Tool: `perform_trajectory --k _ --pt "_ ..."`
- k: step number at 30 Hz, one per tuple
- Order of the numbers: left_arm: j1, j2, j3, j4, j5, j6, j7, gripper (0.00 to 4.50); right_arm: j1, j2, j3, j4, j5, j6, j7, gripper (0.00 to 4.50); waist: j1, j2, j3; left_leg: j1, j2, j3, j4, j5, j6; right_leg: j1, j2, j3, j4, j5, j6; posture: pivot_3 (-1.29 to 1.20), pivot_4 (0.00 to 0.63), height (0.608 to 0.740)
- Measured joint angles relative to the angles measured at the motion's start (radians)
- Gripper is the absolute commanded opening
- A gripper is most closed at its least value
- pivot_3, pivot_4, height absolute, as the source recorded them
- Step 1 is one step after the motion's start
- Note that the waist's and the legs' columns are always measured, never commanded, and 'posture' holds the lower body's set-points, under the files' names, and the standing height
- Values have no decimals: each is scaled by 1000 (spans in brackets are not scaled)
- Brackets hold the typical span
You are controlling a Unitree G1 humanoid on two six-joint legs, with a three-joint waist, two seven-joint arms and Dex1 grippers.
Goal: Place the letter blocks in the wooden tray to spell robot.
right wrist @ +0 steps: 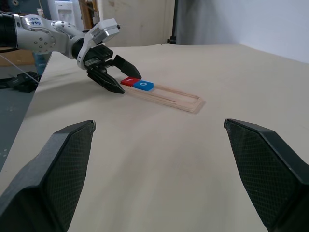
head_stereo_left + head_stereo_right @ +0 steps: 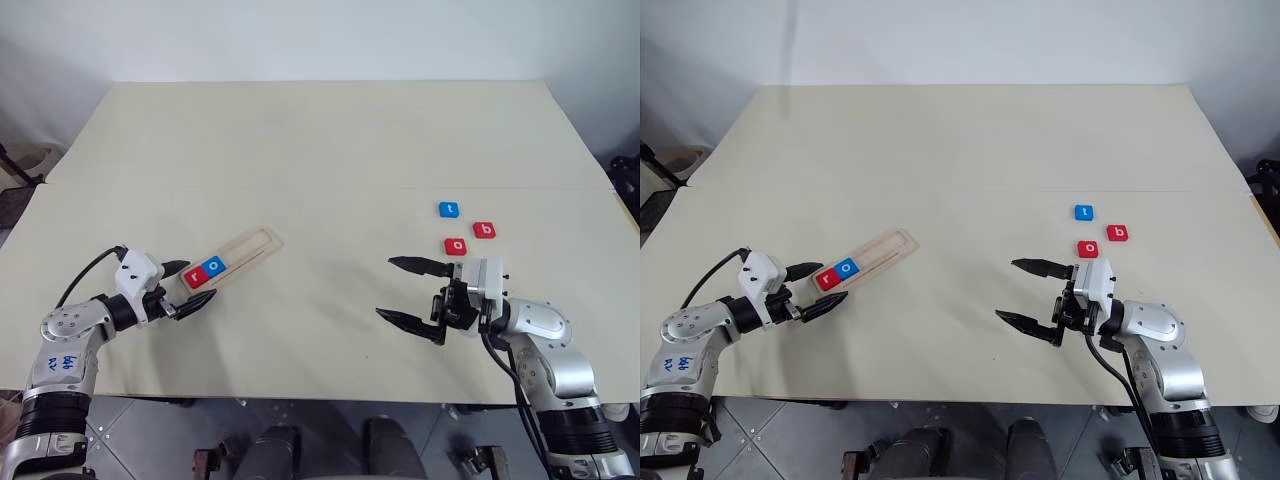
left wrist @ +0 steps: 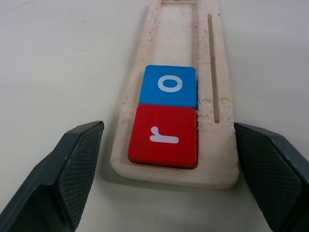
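Two letter blocks (image 2: pixel 204 271) trayed (three (image 2: pixel 463 229) loose).

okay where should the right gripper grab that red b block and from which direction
Judging by its pose, grip the red b block across two opposite side edges, coming straight down from above. It lies flat on the table, so only its thin edges offer purchase. The red o block and the blue t block lie apart from it, leaving finger room for the open right gripper.

I see the wooden tray (image 2: pixel 232 257) lying flat and slanted, its near end between the spread left fingers (image 3: pixel 72 169). A red "r" block (image 3: pixel 164 136) and a blue "o" block (image 3: pixel 170 86) sit touching in that end. Beyond the right fingers (image 2: pixel 420 266), a blue "t" (image 2: pixel 449 209), a red "b" (image 2: pixel 484 230) and a red "o" (image 2: pixel 456 245) lie flat, apart.
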Motion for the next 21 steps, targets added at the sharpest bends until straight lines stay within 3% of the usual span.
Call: perform_trajectory --k 14,19,21 --pt "-175 64 -87 248 47 -119 -197 4479 -20 -1 0 2 0 1 -3 4500 -1 1 -1 0 -1 1 0 0 0 -1 0 -1 2 0 0 0 150 740" --pt "-192 48 -99 286 48 -139 -224 3398 -5 -1 0 -5 0 1 -26 4500 2 2 -2 1 -1 0 1 0 0 0 -1 -1 3 0 0 0 150 740" --pt "-190 48 -97 286 48 -142 -224 3398 4 -1 -1 -11 0 1 -30 4500 1 3 -2 1 -1 0 1 0 0 0 -1 -1 3 0 0 0 150 740"
